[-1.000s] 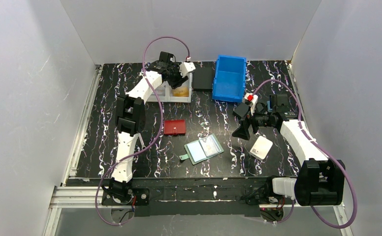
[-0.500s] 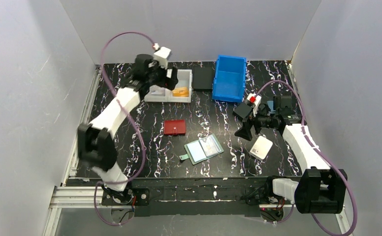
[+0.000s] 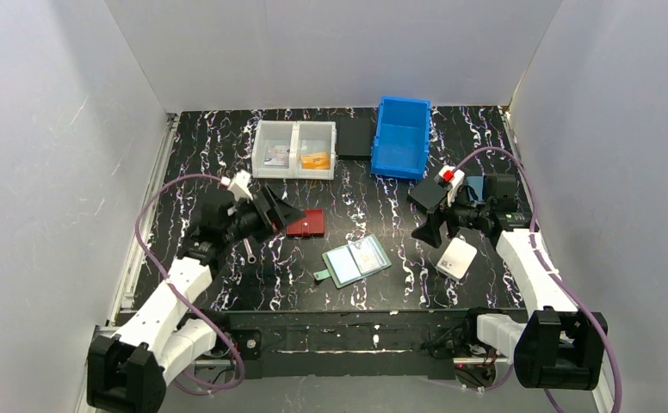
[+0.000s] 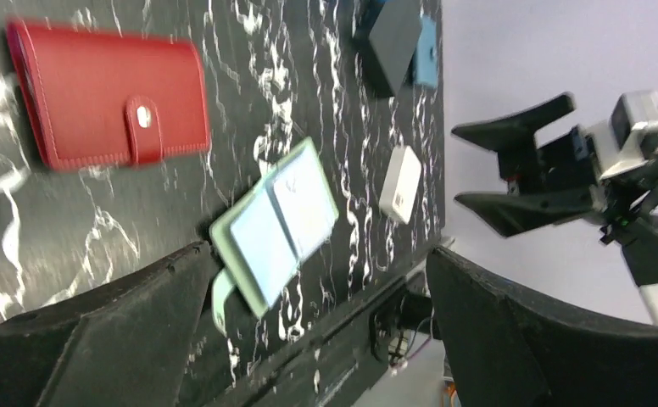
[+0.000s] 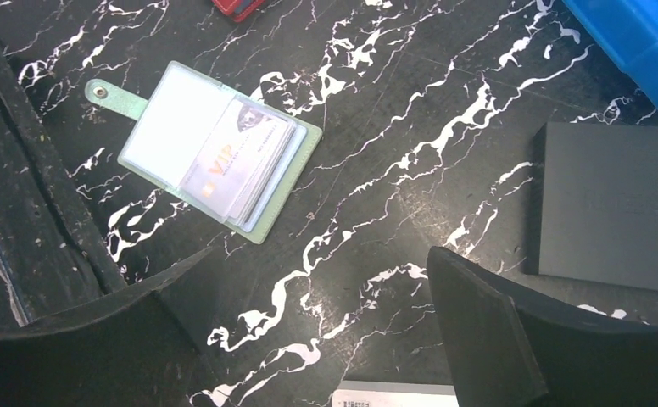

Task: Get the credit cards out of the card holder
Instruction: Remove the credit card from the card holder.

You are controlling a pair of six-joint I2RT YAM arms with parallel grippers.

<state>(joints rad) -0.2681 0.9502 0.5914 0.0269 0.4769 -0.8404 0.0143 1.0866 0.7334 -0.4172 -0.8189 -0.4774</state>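
On your left, the left gripper hovers over the table. Its jaws are wide apart and there is nothing in them. Just to its right lies the red wallet, snapped shut. Leave that one alone.

Next comes the card holder. It lies open and flat near the middle of the table. The credit cards sit in the pocket on the side away from the snap tab, with a pale one on top.

The cards are likely thin, stiff, light and slick, so they can slip. Pinch one by the edge that peeks out of the pocket and slide it out flat. The holder looks soft and light and may come along, so hold it down.

On your right, the right gripper is also spread open and empty, near the white box.
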